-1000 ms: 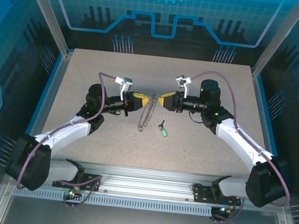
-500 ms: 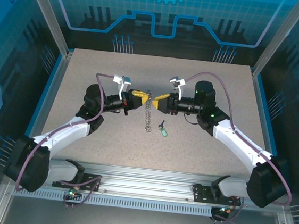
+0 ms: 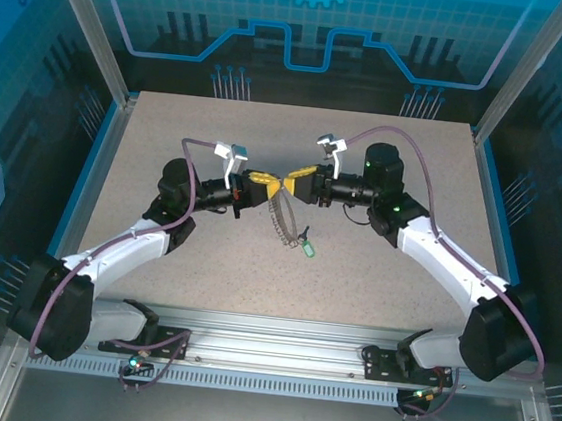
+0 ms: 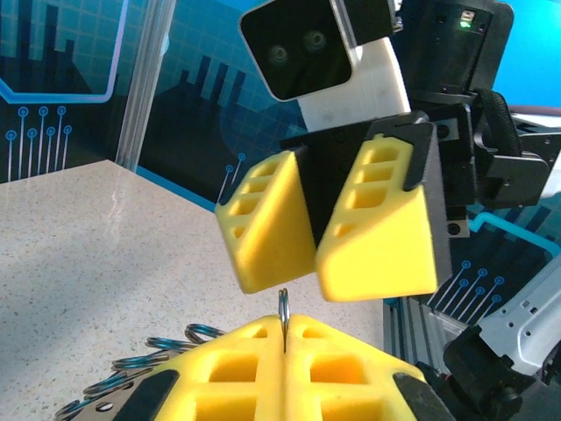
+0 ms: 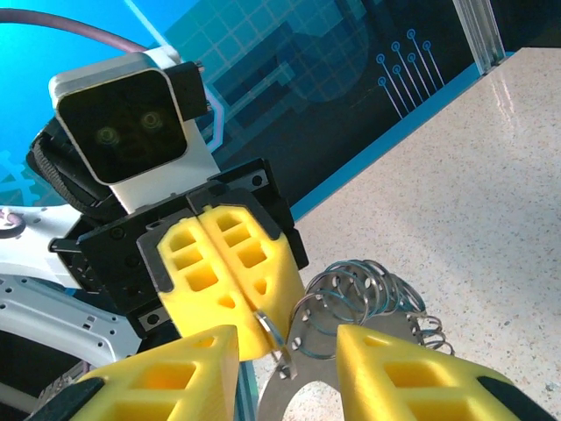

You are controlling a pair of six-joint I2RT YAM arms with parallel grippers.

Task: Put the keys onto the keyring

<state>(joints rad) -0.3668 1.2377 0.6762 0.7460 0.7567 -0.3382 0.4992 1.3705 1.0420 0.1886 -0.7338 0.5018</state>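
Keyring — perhaps aloft — near key

Tabletop: flat, speckled grey-beige surface. One small dark key with a green tag lies directly on it, near centre, slightly right.

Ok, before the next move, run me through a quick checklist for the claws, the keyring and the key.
1. Left claw shut on the keyring: ok.
2. Right claw open, one finger on either side of the pinched ring: ok.
3. Key held in a claw: not ok, it lies on the table beside the keyring's lower end.
4. Ring's split prised open for the key: cannot tell.
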